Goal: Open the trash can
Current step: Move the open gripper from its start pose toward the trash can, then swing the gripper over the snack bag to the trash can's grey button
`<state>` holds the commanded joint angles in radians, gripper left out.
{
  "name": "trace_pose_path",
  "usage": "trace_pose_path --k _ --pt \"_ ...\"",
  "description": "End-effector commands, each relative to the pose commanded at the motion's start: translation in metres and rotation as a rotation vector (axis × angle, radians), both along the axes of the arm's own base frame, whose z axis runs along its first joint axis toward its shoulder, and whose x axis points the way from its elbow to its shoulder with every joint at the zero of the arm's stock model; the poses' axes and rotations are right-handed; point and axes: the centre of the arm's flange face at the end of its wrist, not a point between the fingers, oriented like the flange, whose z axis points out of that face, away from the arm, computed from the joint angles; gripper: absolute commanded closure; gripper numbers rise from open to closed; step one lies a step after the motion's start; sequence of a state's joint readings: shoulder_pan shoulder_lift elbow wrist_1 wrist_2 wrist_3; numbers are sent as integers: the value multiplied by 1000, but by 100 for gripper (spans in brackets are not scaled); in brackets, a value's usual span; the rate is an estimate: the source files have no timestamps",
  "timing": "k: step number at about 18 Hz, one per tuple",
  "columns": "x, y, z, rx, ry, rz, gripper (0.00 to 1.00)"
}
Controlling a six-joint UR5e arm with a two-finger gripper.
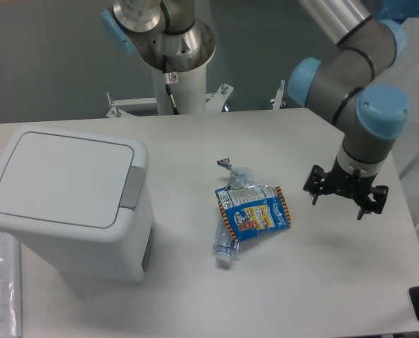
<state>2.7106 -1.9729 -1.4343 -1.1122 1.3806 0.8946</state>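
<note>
White table (322, 282), grey wall behind, arm's pedestal at the back edge. Your gripper (345, 199) hangs over the table's right side, jaws spread apart, nothing between them. The trash can (72, 211) sits well apart from the jaws, far across the table on the opposite side, lid (63, 177) flat and shut. Its grey push-button tab (132, 188) is on the rim edge that faces the jaws. Between the jaws and the bin lies clutter: a crushed clear plastic bottle (230, 211) with a blue-and-yellow snack wrapper (255, 213) on top, nearer the jaws than the bin is.

Step in hand, as I judge it: approach only, no contact with the bin yet, task barely begun. Next move calls for you to carry the jaws across, high enough to clear the bottle and wrapper, then come down onto the grey tab. Closing the jaws first would probably give a firmer press. Aim for the tab, not the lid panel beside it.
</note>
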Motion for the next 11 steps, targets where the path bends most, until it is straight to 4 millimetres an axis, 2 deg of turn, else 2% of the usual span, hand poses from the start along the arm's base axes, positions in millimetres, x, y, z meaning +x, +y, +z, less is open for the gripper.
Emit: trace_pose_path --k 3,5,6,8,10,11 --pt "20 15 26 52 7 31 0" --pt "33 17 48 94 11 55 0" --pt "38 19 55 105 12 67 0" --pt "55 38 62 180 -28 48 0" --pt "75 40 95 246 -35 84 0" --pt "85 47 100 261 -48 95 0"
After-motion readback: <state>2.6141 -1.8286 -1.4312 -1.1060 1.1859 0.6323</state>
